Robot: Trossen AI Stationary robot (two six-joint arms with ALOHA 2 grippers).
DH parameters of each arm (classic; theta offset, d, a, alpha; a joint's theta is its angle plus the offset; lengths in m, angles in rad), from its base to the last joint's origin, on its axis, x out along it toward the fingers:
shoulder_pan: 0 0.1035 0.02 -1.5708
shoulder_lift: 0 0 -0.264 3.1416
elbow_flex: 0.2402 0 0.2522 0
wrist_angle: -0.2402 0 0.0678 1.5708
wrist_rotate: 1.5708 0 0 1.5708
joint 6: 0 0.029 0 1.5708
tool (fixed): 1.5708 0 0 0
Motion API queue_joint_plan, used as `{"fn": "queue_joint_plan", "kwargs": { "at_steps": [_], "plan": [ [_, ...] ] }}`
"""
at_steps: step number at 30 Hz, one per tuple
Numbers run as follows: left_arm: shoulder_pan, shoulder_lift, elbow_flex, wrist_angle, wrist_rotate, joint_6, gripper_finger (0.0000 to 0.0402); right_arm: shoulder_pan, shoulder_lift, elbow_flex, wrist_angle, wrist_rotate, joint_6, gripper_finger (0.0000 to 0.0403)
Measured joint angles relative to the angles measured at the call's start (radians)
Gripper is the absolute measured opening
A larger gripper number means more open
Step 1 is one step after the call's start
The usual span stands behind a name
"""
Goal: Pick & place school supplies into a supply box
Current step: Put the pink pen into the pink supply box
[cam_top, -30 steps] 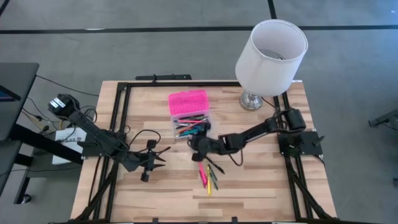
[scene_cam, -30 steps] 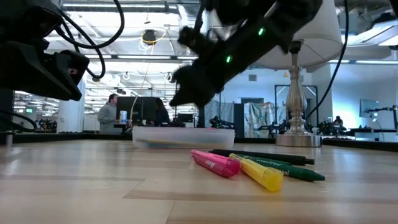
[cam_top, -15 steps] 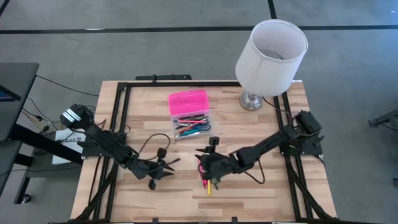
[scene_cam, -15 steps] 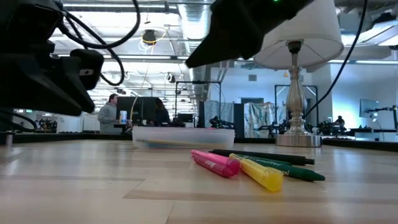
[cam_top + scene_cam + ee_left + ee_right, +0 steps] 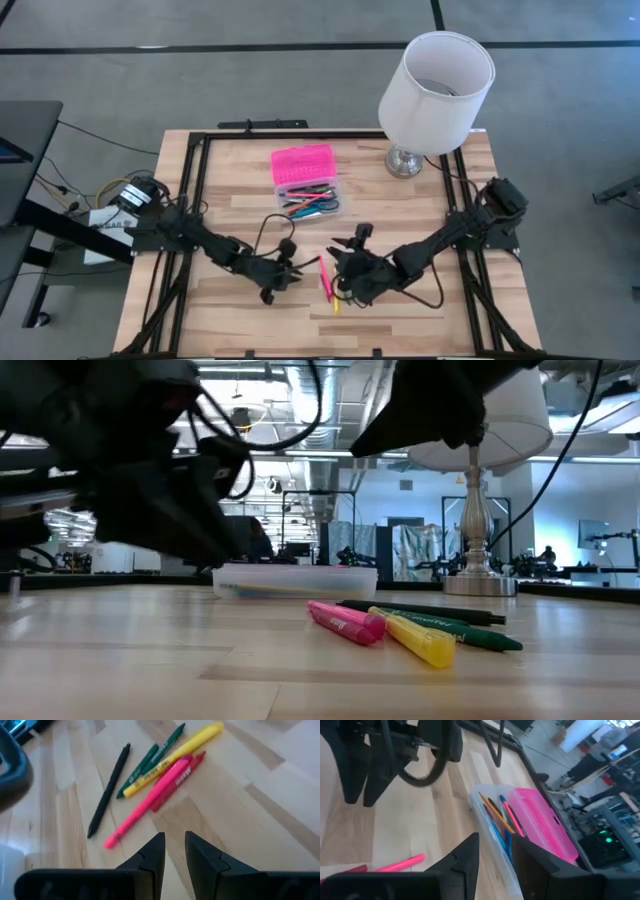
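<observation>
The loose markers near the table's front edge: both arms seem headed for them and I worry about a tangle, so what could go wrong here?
Both the left gripper and right gripper flank the same small pile, so they might collide. The pink highlighter, yellow marker, green pen and red pen lie overlapped, so a grab may catch two or scatter them. The black pen could roll.

Right gripper [image 5: 495, 851]: two dark fingers [image 5: 465, 852] parted, nothing between them. Just ahead, clear supply box [image 5: 492, 832] with pens and pencils [image 5: 500, 820] lying lengthwise inside; hot-pink lid [image 5: 542, 822] open on its far side. Pink marker [image 5: 400, 863] on the wood beside the near finger, a red tip [image 5: 350, 868] just past it. Other arm [image 5: 395, 755] looms farther off across the table [image 5: 410, 815].
</observation>
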Motion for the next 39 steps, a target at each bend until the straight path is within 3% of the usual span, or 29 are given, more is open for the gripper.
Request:
{"fn": "queue_joint_plan", "kwargs": {
  "at_steps": [6,13,21,26,31,39],
  "plan": [
    [0.063,0.0,0.073,-0.093,0.025,0.107,0.0071,0.025,0.0,0.0,-0.017,0.048,0.009,0.0107],
    [0.138,0.007,0.098,-0.104,0.235,0.16,0.0071,0.051,-0.013,0.0,-0.175,0.116,0.154,0.0107],
    [0.14,0.075,0.157,-0.072,0.266,0.209,0.0071,0.107,-0.034,0.0,-0.459,0.206,0.49,0.0107],
    [0.162,0.103,0.203,-0.122,0.222,0.264,0.0071,0.152,-0.034,0.0,-0.599,0.26,0.678,0.0107],
    [0.211,0.144,0.237,-0.136,0.242,0.339,0.0071,0.178,-0.035,0.0,-0.638,0.291,0.734,0.0107],
    [0.262,0.24,0.344,-0.288,0.284,0.381,0.0071,0.197,-0.035,0.0,-0.648,0.3,0.752,0.0107]
  ]
}}
